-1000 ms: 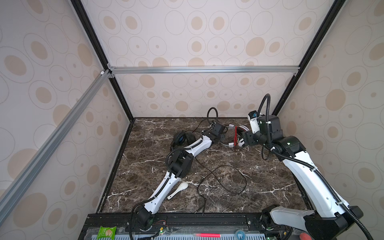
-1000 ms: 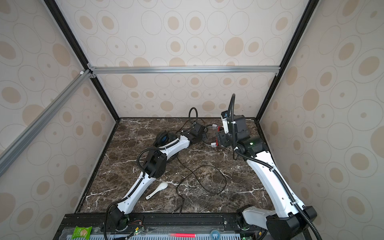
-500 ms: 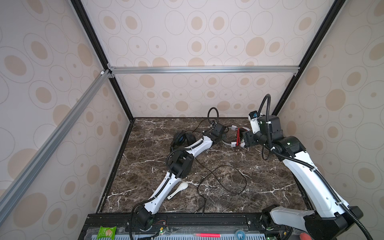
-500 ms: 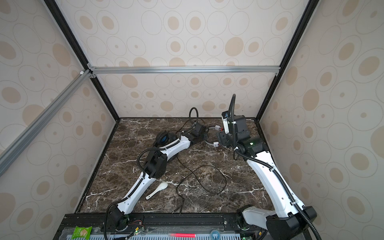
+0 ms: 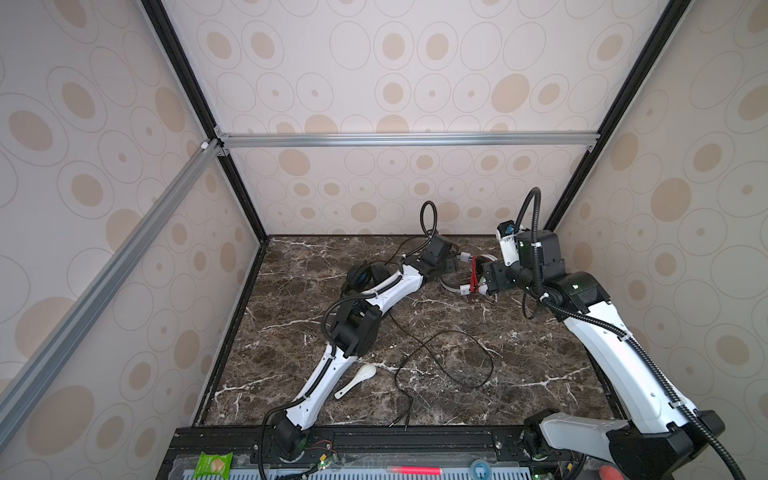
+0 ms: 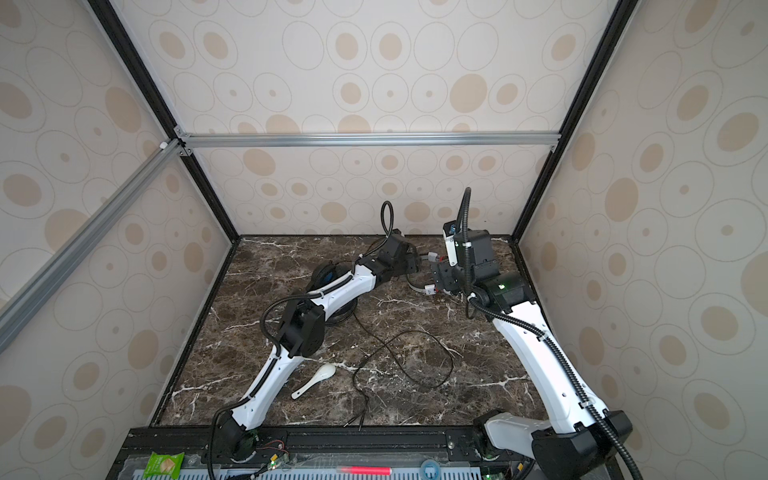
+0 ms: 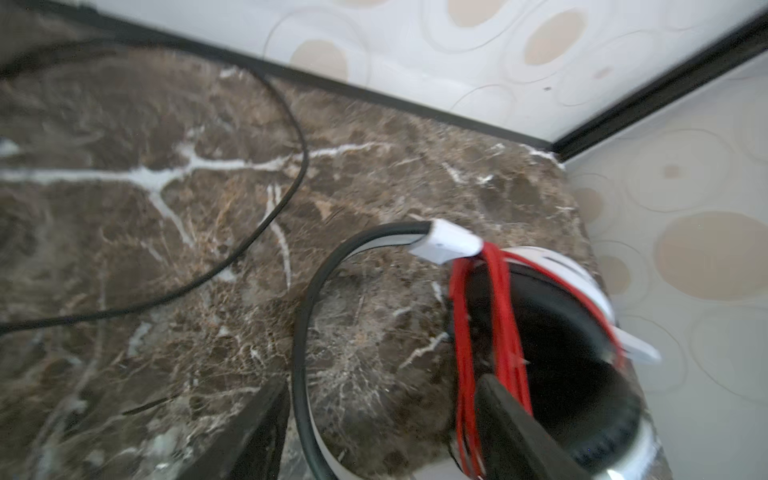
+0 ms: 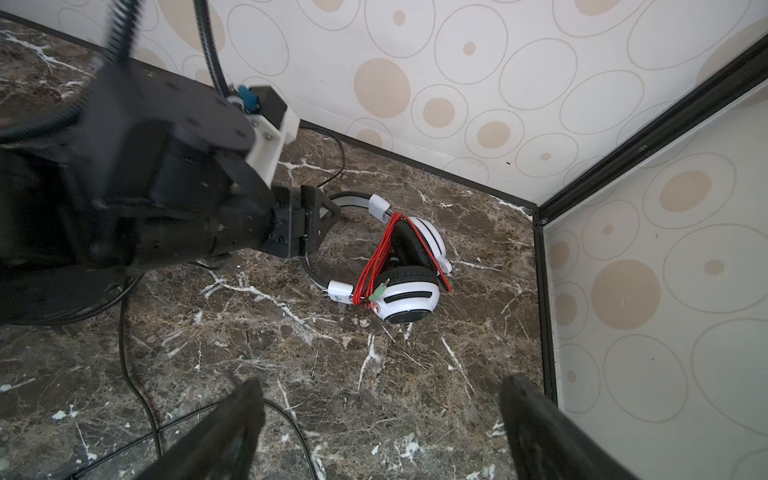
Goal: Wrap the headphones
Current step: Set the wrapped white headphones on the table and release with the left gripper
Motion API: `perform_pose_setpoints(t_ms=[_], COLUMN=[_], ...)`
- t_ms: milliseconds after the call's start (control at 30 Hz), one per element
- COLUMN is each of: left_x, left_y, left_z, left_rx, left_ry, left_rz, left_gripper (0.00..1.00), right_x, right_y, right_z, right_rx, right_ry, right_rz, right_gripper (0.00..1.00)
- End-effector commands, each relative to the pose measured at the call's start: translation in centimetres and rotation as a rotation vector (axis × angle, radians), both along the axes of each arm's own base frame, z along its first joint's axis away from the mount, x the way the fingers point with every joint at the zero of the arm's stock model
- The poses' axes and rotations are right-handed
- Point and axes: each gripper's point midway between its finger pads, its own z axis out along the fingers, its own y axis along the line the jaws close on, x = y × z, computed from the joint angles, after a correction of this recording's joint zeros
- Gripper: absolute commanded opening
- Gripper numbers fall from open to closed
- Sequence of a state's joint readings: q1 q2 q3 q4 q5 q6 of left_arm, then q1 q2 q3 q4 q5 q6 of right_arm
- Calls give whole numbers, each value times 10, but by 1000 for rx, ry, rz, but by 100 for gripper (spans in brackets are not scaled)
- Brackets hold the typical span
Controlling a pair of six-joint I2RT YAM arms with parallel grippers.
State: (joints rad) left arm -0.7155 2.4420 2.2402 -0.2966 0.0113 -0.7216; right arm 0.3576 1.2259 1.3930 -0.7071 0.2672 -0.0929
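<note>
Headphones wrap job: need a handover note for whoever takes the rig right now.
Left claw: open, astride the headband of the white-and-black headphones, not gripping.
Right claw: open, empty, hovering near that pair.
Done: red cable looks wound round that pair, which lies near the far right corner.
Left: black headphones lie beside the left arm, with the thin black cable loose on the table.

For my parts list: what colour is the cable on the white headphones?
The cable is red, clearest in the right wrist view.
</note>
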Motion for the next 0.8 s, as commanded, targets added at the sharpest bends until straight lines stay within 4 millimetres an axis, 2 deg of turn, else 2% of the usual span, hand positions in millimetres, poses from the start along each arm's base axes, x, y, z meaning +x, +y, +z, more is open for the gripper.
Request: perform_pose_setpoints(t_ms=[0,67,167,333,400,500,600,667,767], left_x=[-28,-47,-80,-138,-152,-166,-177,-183,-188], left_y=[20,41,81,163,198,245,277,288,298], left_z=[96,92,70,46,38,31,25,17,-3], left_rx=[5,50,170,387,402,314,197,141,46], left_ry=[-159,-110,-6,123,172,237,281,298,322], left_rz=[-117,-145,-182,-182,-124,26,191,287,411], left_gripper=[71,71,71,69,68,69,84,96,98], right_x=[5,5,5,2,-1,-5,-5,-4,-3], right_y=[-5,-3,0,14,25,41,51,55,60], right_z=[-4,-6,-9,-23,-32,-43,-44,-44,-47], right_rx=[-5,-4,14,77,114,130,132,132,135], right_ry=[-5,-4,6,53,82,117,129,134,149], right_rz=[-26,-22,-9,31,65,104,131,146,163], right_gripper=[100,100,100,100,100,100,100,100,100])
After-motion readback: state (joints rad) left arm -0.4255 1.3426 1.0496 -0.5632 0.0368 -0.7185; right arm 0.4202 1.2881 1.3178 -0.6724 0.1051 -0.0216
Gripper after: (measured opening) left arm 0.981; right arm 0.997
